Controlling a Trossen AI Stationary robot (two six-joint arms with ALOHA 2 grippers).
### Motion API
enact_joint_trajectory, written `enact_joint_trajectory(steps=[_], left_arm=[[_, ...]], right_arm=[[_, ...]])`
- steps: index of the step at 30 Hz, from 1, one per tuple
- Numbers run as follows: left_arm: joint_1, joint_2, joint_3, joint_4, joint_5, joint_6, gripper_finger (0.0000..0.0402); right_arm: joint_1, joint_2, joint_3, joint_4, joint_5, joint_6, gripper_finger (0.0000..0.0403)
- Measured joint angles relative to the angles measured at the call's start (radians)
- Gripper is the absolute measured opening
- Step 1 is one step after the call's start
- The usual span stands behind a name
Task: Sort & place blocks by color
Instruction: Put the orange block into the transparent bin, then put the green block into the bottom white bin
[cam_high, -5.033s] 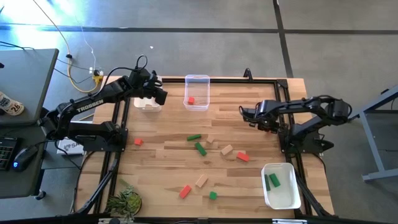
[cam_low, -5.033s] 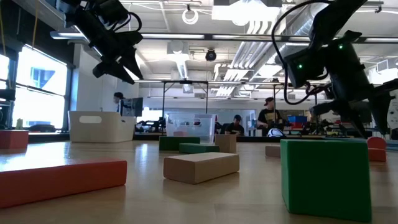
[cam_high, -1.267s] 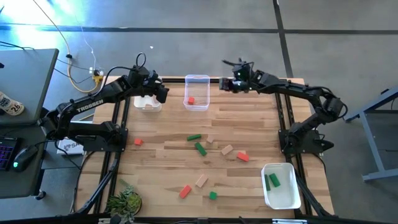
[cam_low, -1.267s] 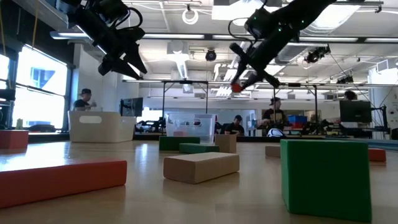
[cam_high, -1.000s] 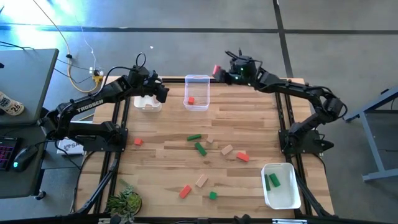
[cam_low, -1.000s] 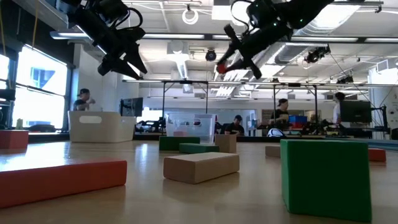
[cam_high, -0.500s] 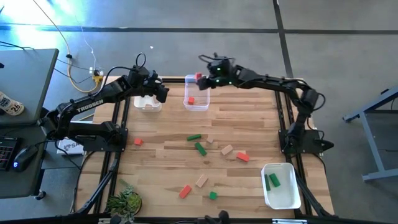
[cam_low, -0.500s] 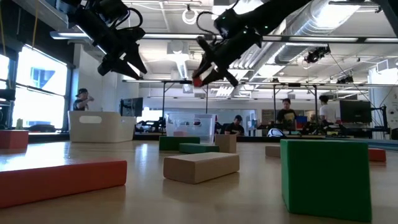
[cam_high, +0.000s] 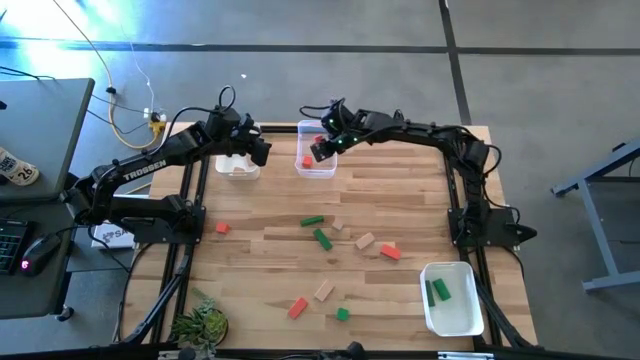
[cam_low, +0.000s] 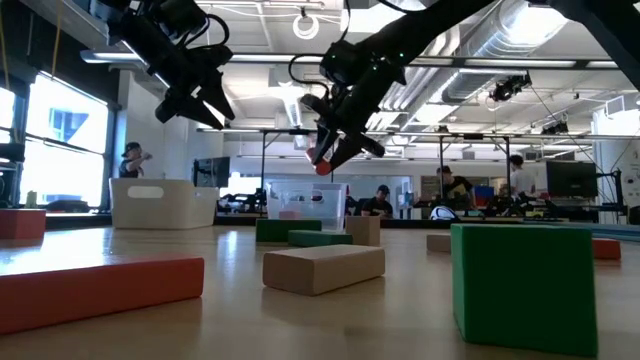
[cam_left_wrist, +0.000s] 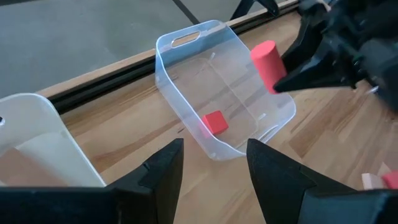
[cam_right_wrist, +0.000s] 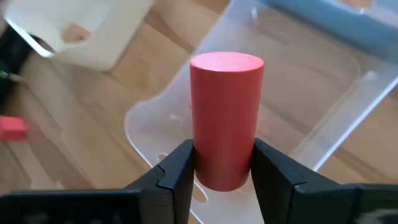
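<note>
One red cylinder (cam_right_wrist: 226, 118) sits between your right gripper's (cam_high: 319, 150) fingers (cam_right_wrist: 176, 176), both pressed against its lower sides, so it is still gripped. You're holding it above the clear tub (cam_high: 316, 129) at the table's (cam_high: 260, 250) far edge; a red cube (cam_left_wrist: 214, 122) lies inside that tub. Your left gripper (cam_high: 258, 152) hangs over the white tub (cam_high: 236, 169) just beside it, fingers (cam_left_wrist: 163, 169) spread and holding nothing. Other blocks, green (cam_high: 322, 238), red (cam_high: 390, 252) and plain wood (cam_high: 364, 240), lie scattered mid-table, well apart from both grippers.
</note>
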Motion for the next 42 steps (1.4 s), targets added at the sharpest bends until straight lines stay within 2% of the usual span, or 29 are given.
enact_joint_trajectory(steps=[7,11,16,21,27,35,42], left_arm=[[-0.040,0.000,0.000,-0.001,0.004,-0.003,0.0163],[-0.070,0.000,0.000,-0.010,0.003,-0.002,0.0163],[-0.106,-0.029,0.000,-0.052,0.003,-0.001,0.0163],[-0.135,-0.076,0.000,-0.078,0.000,-0.003,0.0163],[-0.179,-0.144,0.000,-0.114,-0.007,-0.043,0.0163],[-0.257,-0.215,0.000,-0.155,-0.011,-0.113,0.0163],[-0.332,-0.229,0.000,-0.192,-0.023,-0.151,0.0163]], right_arm=[[0.018,0.008,0.000,0.003,0.007,-0.062,0.0158],[0.027,0.008,0.000,0.002,0.004,-0.037,0.0176],[0.031,-0.002,0.000,0.001,-0.083,0.019,0.0184],[0.071,-0.041,0.000,0.007,-0.106,-0.008,0.0184],[0.153,-0.061,0.000,0.033,-0.108,-0.120,0.0185],[0.262,-0.061,-0.003,0.025,-0.113,-0.349,0.0185],[0.332,-0.060,-0.003,0.024,-0.093,-0.559,0.0185]])
